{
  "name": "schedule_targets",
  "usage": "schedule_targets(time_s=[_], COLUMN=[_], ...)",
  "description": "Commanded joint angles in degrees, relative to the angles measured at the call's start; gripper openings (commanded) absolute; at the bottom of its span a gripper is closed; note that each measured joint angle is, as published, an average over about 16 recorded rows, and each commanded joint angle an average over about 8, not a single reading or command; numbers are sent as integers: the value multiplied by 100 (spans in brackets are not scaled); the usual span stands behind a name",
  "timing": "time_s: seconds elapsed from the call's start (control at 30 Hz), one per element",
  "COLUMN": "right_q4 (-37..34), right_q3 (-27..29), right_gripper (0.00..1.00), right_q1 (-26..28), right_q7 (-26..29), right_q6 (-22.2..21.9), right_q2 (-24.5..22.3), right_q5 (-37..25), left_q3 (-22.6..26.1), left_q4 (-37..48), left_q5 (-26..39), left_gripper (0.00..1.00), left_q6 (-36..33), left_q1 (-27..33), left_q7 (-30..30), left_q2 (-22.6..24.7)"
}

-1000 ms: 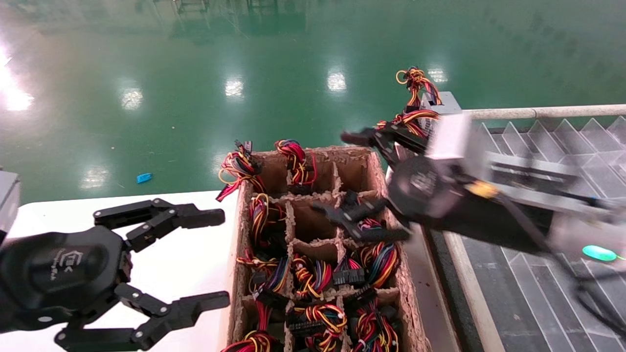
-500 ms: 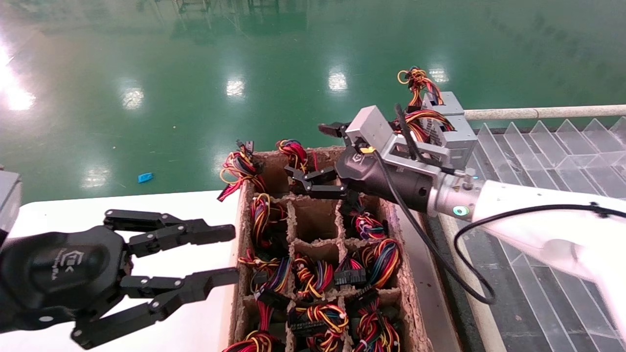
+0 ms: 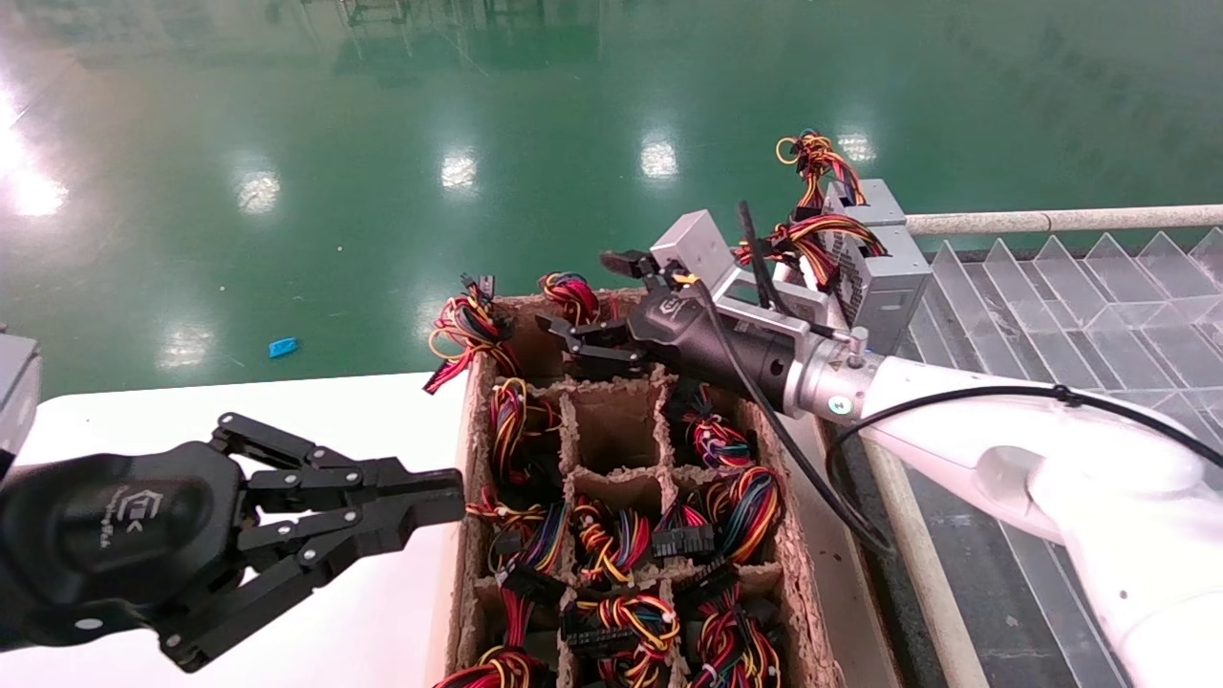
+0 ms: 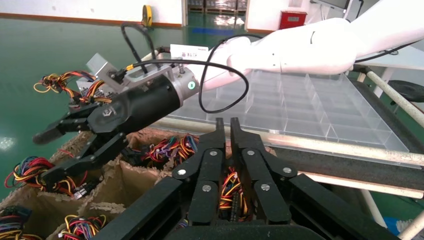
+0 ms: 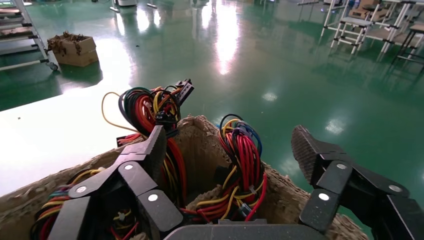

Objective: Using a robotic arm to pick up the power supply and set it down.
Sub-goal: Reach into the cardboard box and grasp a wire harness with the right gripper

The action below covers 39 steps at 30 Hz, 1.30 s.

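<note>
Several power supplies stand in the cells of a cardboard crate (image 3: 461, 449); only their red, yellow and black wire bundles (image 3: 611, 540) show. Another power supply (image 3: 879, 263), a grey metal box with wires on top, stands beyond the crate's far right corner. My right gripper (image 3: 581, 294) hovers open over the crate's far end. In the right wrist view its fingers (image 5: 155, 145) straddle a wire bundle (image 5: 242, 150) in a far cell without touching it. My left gripper (image 3: 449, 489) is shut on nothing beside the crate's left wall, and the left wrist view shows its tips (image 4: 226, 125) together.
A white table (image 3: 287, 420) lies left of the crate. A clear plastic divider tray (image 3: 1099, 287) with a pale rail fills the right side. One middle cell (image 3: 611, 435) of the crate holds nothing. Green floor lies beyond.
My right arm swung in from the right and now holds its open gripper over the crate's far end. The left gripper has gone from open to shut.
</note>
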<state>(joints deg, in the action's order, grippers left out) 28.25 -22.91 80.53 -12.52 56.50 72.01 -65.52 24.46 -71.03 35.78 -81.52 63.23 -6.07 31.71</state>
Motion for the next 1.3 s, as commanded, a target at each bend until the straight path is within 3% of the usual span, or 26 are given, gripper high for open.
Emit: schedule_targets(time_s=[0.03,0.6,1.3], right_q4=[-250,-1293,-1633], right_q3=[21,72,-173], right_gripper=[0,0,0], right_q1=[64,346,500], right_q7=[-117,-1072,-1347], right_q6=[10,-171,14], right_q2=[107,527,492], right_q5=[35,246,518], left_q3=[0,0,0], left_q4=[0,0,0], left_q5=[0,0,0], left_gripper=[0,0,0], left_q6=[0,0,0], left_q1=[0,0,0], left_q7=[0,0,0], left_q2=[0,0,0])
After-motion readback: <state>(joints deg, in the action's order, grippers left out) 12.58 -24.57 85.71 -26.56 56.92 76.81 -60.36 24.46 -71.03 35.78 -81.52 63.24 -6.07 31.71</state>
